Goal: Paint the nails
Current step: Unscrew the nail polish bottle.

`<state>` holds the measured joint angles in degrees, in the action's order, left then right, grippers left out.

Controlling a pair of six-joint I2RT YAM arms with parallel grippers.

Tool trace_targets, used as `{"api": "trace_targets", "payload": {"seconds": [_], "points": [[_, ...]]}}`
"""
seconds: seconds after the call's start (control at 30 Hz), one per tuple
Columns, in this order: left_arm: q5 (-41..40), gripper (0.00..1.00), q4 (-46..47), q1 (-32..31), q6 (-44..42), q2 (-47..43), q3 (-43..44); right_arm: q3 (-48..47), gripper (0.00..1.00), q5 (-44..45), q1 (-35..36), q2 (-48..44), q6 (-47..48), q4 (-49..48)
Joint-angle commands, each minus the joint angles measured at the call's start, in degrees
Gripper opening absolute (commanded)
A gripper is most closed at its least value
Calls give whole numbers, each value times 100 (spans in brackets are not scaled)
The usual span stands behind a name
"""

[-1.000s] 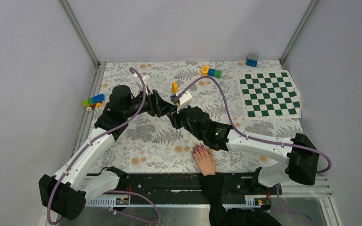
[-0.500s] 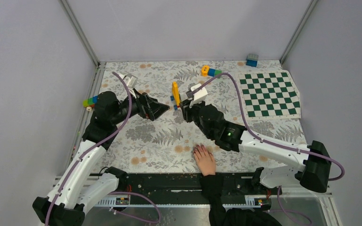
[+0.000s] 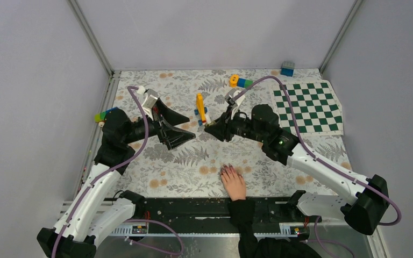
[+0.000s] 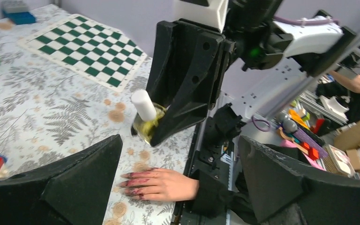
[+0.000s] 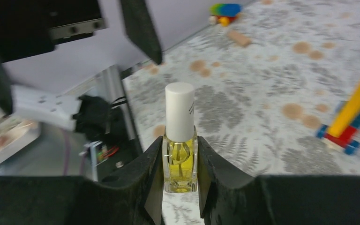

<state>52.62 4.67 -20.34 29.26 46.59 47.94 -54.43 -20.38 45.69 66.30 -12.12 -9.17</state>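
- Between my two arms a yellow brick post (image 3: 200, 103) stands on the bench (image 3: 183, 161), well below both.
- To its right, my right pincer (image 3: 211, 129) is clenched on a white-capped polish bottle (image 5: 180, 140).
- My left pincer (image 3: 186, 127) gapes wide, grasping nothing, facing the bottle.
- The nails (image 3: 226, 170), dark red, are on a hand (image 3: 234, 184) lying flat at the near edge, apart from both pincers.
- A chessboard (image 3: 307, 107) lies far right, loose bricks (image 3: 106, 114) far left.

Nothing readable is spotted anywhere tbh. Tiny dark print is seen on the white cap (image 5: 179, 110) of the nail polish bottle (image 5: 180, 161), but it's too blurred.
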Motion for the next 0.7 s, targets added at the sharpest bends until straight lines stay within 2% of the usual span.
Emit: {"api": "trace_targets", "payload": {"seconds": [0.0, 0.17, 0.3, 0.37, 0.5, 0.67], "points": [[734, 99, 994, 19, 367, -53, -45, -370, 2, -2164, -60, 6, -676, -663], [666, 99, 817, 11, 321, -37, 0, -441, 2, -2765, -60, 145, -1127, -1268], [903, 97, 1257, -2, 672, -19, -74, -465, 2, -3013, -60, 254, -1305, -1444], [1083, 94, 1620, -57, 872, -18, -129, -442, 2, -3045, -60, 277, -1339, -1469], [1155, 82, 1678, -200, 890, -60, -143, -398, 2, -3067, -60, 287, -1424, -1532], [1111, 76, 1684, -323, 972, 80, -140, -383, 2, -3111, -52, 306, -1496, -1601]]}}
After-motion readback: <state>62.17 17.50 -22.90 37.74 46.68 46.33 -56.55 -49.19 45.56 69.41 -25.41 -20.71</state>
